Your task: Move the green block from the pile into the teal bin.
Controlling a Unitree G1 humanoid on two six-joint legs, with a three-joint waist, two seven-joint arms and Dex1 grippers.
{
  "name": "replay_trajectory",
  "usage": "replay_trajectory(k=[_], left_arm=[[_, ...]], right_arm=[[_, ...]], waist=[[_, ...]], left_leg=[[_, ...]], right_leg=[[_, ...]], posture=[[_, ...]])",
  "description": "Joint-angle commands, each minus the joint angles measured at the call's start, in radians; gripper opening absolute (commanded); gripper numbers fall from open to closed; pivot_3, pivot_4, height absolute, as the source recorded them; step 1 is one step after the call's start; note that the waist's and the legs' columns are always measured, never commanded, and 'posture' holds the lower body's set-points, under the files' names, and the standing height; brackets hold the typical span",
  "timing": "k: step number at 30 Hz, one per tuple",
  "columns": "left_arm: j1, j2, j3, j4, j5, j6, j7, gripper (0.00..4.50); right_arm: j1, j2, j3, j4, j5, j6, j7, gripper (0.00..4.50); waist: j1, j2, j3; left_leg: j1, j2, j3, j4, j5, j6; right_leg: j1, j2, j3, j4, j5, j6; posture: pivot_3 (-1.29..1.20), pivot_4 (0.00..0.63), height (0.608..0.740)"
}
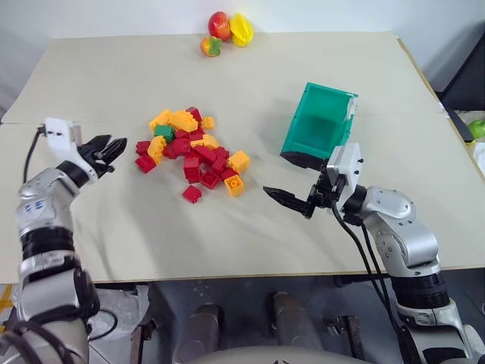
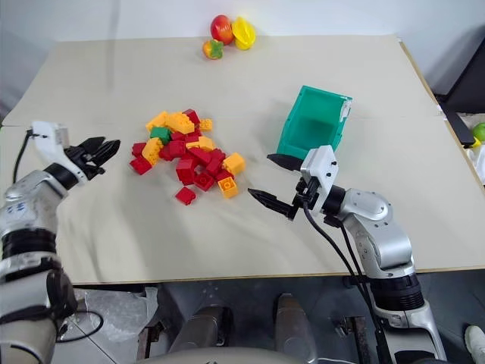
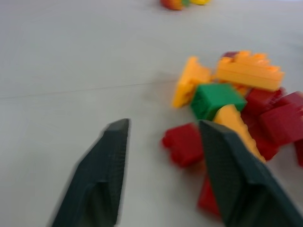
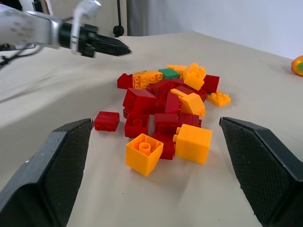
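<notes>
Green block (image 1: pixel 163 131) sits in the pile (image 1: pixel 191 155), upper-left part, w/ orange-yellow bricks just beside it and red bricks below; not held by either claw. Pile lies mid-tabletop (image 1: pixel 250 227), loose heap of red + orange-yellow bricks.

L claw (image 1: pixel 112 149): to the left of the pile, apart from it, pointing toward it. Fingers (image 3: pixel 102 175) parted, nothing between them; left wrist view shows green block ahead of the fingertips, no contact.

R claw (image 1: pixel 286 180): to the right of the pile, just beside the teal bin (image 1: pixel 318 121). Jaws spread wide, empty; one finger lies at the bin's near edge, the other points toward the pile.

Teal bin: right of the pile, tilted w/ opening facing the camera; white tag on its right rim. No brick visible inside.

Toy fruit (image 1: pixel 227 32) at far tabletop edge, well apart from the pile
</notes>
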Motion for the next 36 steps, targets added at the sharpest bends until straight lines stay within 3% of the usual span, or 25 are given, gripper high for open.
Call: replay_trajectory(k=[1, 3, 8, 14, 23, 29, 36], left_arm=[[0.099, -0.009, 0.065, -0.329, -0.032, 0.147, 0.150, 3.85], [0.131, -0.044, 0.057, -0.458, -0.033, 0.216, 0.225, 4.47], [0.058, -0.094, -0.038, -0.485, 0.033, 0.255, 0.344, 4.47], [-0.153, -0.144, -0.129, -0.276, 0.147, 0.337, 0.538, 4.47], [-0.590, -0.201, -0.250, 0.307, 0.212, 0.354, 0.553, 4.47], [-0.740, -0.222, -0.233, 0.492, 0.184, 0.432, 0.548, 4.47], [-0.817, -0.217, -0.215, 0.569, 0.178, 0.613, 0.586, 4.47]], right_arm=[[-0.022, -0.010, -0.018, -0.003, 0.015, -0.012, 0.025, 4.50], [-0.040, -0.010, -0.014, 0.013, 0.015, -0.011, 0.037, 4.50], [-0.071, -0.006, -0.007, 0.042, 0.009, -0.013, 0.054, 4.50], [-0.084, -0.004, -0.002, 0.044, 0.007, -0.004, 0.057, 4.50], [-0.089, -0.005, 0.000, 0.039, 0.009, 0.008, 0.057, 4.50], [-0.082, -0.010, -0.008, 0.033, 0.009, 0.009, 0.053, 4.50], [-0.069, -0.015, -0.018, 0.019, 0.008, 0.018, 0.037, 4.50]], waist=[[0.001, 0.000, 0.000], [0.003, 0.000, 0.000], [0.022, 0.000, 0.000], [0.024, -0.001, 0.000], [0.024, -0.002, 0.000], [0.014, -0.002, 0.000], [0.011, -0.002, 0.001]], left_leg=[[0.000, 0.000, 0.000, 0.000, 0.000, 0.000], [0.000, 0.000, 0.000, 0.000, 0.000, 0.000], [0.001, -0.001, 0.000, 0.001, 0.000, 0.000], [0.002, -0.005, 0.001, 0.001, 0.000, 0.000], [0.001, -0.007, 0.001, 0.001, 0.000, 0.000], [0.001, -0.007, 0.002, -0.001, 0.000, 0.000], [0.001, -0.007, 0.002, 0.000, 0.000, 0.000]], right_leg=[[0.000, 0.000, 0.000, 0.000, 0.000, 0.000], [0.000, 0.000, 0.000, 0.000, 0.000, 0.000], [0.002, -0.001, 0.000, 0.000, 0.000, 0.000], [0.002, 0.000, 0.000, 0.000, 0.000, 0.000], [0.001, 0.000, -0.001, 0.000, 0.000, 0.000], [-0.001, 0.000, -0.001, 0.000, 0.000, 0.000], [-0.002, 0.000, 0.000, 0.001, 0.000, 0.000]], posture=[[0.00, 0.150, 0.740], [0.00, 0.150, 0.740], [0.00, 0.150, 0.740], [0.00, 0.150, 0.740], [0.00, 0.150, 0.740], [0.00, 0.150, 0.740], [0.00, 0.150, 0.740]])
